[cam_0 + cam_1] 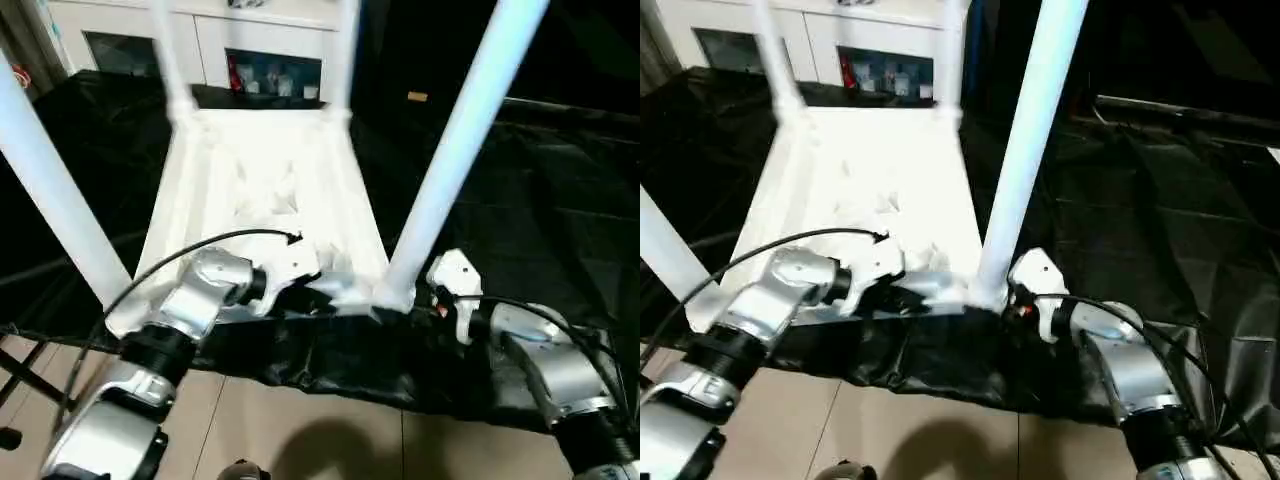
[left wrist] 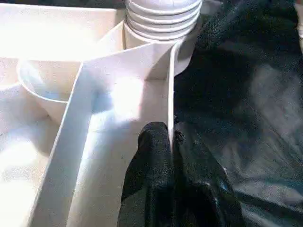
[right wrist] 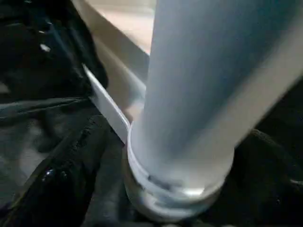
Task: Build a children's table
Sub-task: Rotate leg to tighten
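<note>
The children's table is lying upside down on the black-draped surface, legs pointing up. The left gripper is pinching the rim wall by its near edge. The right gripper, fingers spread, is flanking the near right leg, which is standing upright in its corner socket.

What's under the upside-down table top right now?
A black sheet lies under the table top, spreading out on all sides and hanging over the near edge. What supports the sheet beneath the top is covered.
</note>
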You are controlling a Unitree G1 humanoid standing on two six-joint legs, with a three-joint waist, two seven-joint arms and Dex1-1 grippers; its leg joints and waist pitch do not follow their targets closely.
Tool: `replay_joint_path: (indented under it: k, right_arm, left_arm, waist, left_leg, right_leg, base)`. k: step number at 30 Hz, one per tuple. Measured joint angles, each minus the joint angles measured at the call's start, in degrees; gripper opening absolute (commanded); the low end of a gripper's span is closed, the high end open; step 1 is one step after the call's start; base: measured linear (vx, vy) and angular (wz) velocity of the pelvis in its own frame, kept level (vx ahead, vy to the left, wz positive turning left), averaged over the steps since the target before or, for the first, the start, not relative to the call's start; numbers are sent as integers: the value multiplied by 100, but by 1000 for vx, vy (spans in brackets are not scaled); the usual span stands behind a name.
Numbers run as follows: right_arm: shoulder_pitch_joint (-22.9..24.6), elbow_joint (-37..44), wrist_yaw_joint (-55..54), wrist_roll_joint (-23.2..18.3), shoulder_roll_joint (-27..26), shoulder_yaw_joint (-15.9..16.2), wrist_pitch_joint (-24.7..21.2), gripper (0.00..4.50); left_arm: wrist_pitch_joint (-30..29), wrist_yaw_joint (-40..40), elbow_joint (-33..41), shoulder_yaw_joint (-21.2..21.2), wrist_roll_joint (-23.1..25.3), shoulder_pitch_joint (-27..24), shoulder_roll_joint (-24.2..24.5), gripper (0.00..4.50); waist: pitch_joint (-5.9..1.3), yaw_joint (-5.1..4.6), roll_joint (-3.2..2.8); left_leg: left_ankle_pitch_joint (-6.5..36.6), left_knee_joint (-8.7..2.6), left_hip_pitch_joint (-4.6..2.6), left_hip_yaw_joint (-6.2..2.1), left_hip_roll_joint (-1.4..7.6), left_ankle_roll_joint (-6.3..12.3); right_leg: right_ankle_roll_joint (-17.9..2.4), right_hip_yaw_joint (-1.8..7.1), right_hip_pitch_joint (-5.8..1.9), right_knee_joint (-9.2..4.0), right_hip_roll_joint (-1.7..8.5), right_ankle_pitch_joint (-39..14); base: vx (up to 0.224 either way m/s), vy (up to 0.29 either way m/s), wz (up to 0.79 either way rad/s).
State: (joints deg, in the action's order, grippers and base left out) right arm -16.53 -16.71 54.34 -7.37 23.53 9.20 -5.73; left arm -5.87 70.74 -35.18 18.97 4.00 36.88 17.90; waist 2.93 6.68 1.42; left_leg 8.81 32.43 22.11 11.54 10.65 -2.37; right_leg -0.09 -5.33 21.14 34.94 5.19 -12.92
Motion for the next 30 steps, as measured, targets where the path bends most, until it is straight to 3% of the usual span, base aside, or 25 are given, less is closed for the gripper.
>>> replay_joint_path:
  k: [4,14,23,25,30]
  right_arm:
    - [-57,30,416,-120,133,154,-4,406]
    - [-154,11,806,-141,211,245,-40,312]
    - [-141,13,823,-177,147,216,-119,274]
    - [-103,-43,636,-171,30,96,-146,272]
    - [-185,-550,-1063,-32,-689,-504,-192,272]
  left_arm:
    - [97,387,30,49,-64,0,159,0]
    - [136,733,21,41,-110,10,286,0]
    - [97,734,18,27,-100,13,264,0]
    - [43,549,-34,-18,-48,31,172,0]
    - [-226,-717,-471,-173,217,295,-452,0]
  waist:
    - [3,-13,8]
    - [24,6,45]
    - [25,17,53]
    - [24,25,57]
    - [25,-39,78]
  left_leg:
    - [0,-2,-1,2,2,0]
    - [0,0,-1,4,4,0]
    - [0,1,-2,4,4,0]
    - [0,2,-9,5,4,0]
    - [-1,14,-24,5,2,0]
  right_leg:
    - [-2,-1,3,1,0,-1]
    - [-4,-2,3,5,-1,-3]
    - [-4,-1,2,6,0,-2]
    - [-4,-1,-5,7,1,-2]
    - [-20,0,-11,14,7,9]
  base:
    - [0,0,0]
    - [0,0,0]
    - [0,0,0]
    - [0,0,0]
    - [0,0,0]
